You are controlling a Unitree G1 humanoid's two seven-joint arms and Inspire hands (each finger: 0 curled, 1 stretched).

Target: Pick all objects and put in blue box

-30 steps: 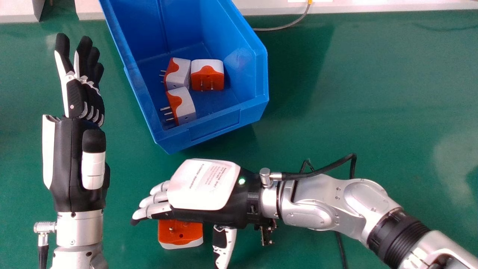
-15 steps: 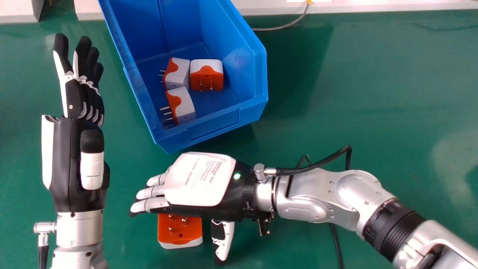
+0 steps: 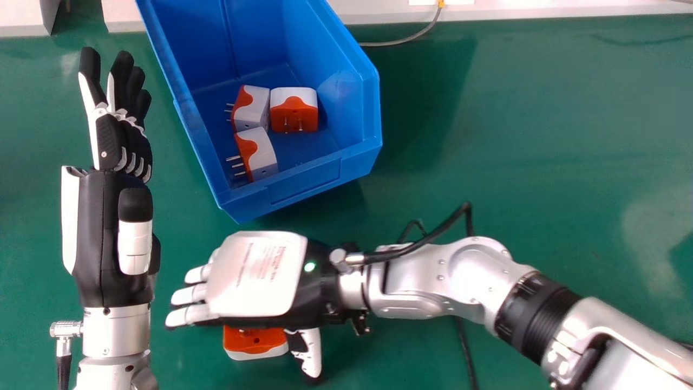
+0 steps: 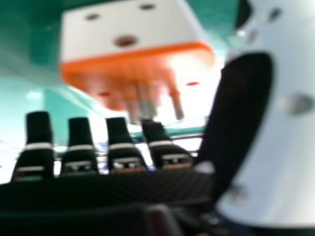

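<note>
Our right hand, open and empty, has shifted toward nine o'clock beside the plug. We judge grasping comes next.

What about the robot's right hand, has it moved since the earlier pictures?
Yes. Judged against the blue box in the head view, the right hand has shifted toward the robot's left.

The right hand has shifted left, hiding more of the loose adapter.
</note>
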